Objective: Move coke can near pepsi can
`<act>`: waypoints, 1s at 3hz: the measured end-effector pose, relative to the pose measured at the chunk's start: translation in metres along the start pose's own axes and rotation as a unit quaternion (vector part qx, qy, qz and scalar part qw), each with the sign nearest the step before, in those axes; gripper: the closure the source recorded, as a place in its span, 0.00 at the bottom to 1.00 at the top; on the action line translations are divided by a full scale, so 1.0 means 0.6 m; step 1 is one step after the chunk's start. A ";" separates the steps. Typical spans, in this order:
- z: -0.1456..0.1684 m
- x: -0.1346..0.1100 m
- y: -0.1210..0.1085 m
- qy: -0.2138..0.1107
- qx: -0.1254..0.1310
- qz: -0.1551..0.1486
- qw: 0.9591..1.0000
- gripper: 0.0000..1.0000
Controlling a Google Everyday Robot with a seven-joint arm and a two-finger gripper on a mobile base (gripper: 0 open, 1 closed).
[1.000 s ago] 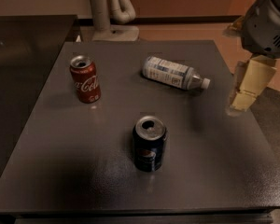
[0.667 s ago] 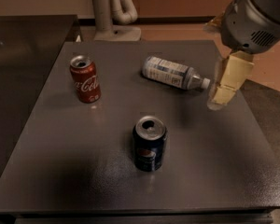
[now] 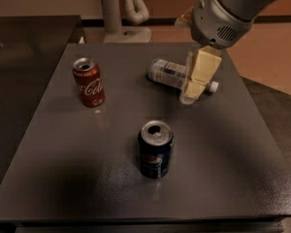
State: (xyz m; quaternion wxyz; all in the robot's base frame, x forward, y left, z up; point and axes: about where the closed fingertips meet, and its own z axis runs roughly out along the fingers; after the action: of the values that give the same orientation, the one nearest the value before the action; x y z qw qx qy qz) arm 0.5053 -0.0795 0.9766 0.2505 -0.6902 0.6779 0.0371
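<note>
In the camera view, the gripper (image 3: pixel 191 94), a pair of cream-coloured plastic pieces hanging from a rounded grey metal arm housing (image 3: pixel 222 17), hovers over the far right part of the dark grey square table top (image 3: pixel 233 144). Its tip points down and slightly to the left of the picture. Whether the gripper is apart or together cannot be told from this angle, and it grips nothing that can be seen.

Just behind the gripper, partly hidden by it, a clear plastic bottle (image 3: pixel 167 73) with a pale label lies on its side. Its white cap (image 3: pixel 212 87) shows on the gripper's right.

The red aluminium coke can (image 3: pixel 88 84), with white script and a silver opened top, stands upright well to the gripper's left, at about the same depth on the table.

The dark blue aluminium pepsi can (image 3: pixel 155 149), with a round logo and a silver opened top, stands upright nearer the camera than the gripper and a little to its left. It is well apart from the red can.

Beyond the gripper, past the table's far edge, a white post (image 3: pixel 110 8) rises from a flat base on the floor.
</note>
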 end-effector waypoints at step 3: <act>0.110 -0.110 -0.075 -0.040 -0.020 -0.022 0.999 0.00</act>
State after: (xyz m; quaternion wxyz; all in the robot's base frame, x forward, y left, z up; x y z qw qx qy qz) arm 0.5620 0.0054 0.9584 0.2641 -0.7079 0.6510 0.0730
